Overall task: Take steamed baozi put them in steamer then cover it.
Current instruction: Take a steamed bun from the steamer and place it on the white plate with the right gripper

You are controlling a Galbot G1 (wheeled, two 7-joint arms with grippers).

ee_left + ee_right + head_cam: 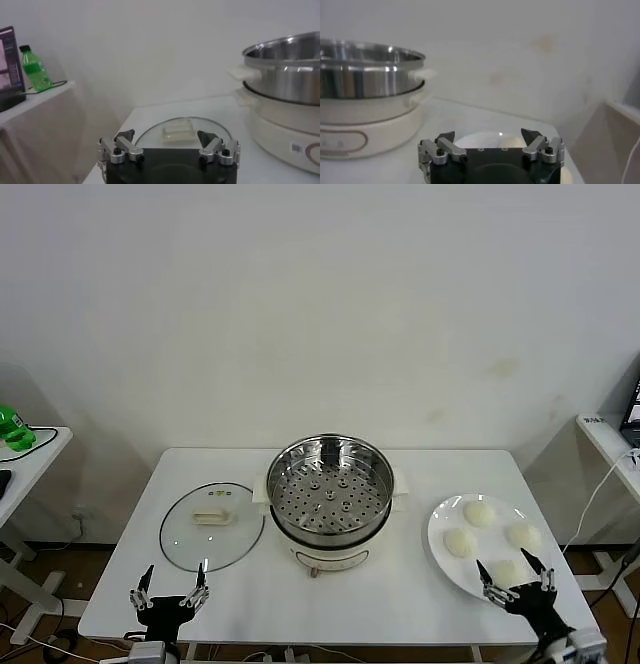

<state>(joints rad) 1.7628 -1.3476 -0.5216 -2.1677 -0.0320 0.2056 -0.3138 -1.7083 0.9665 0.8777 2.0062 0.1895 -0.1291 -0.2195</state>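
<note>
Resting apart: baozi (pixel 479 513), steamer (pixel 329 489), cover (pixel 212 526).

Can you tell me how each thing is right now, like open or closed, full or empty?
steamer: uncovered, nothing in its tray.
cover: off, lying flat on the table left of the steamer.
baozi: four, all on the plate.
plate: holding the baozi.
left gripper: jaws open, empty.
right gripper: jaws open, empty, over the plate's near edge.

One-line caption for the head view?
Four baozi on plate, steamer empty, cover beside it.
</note>
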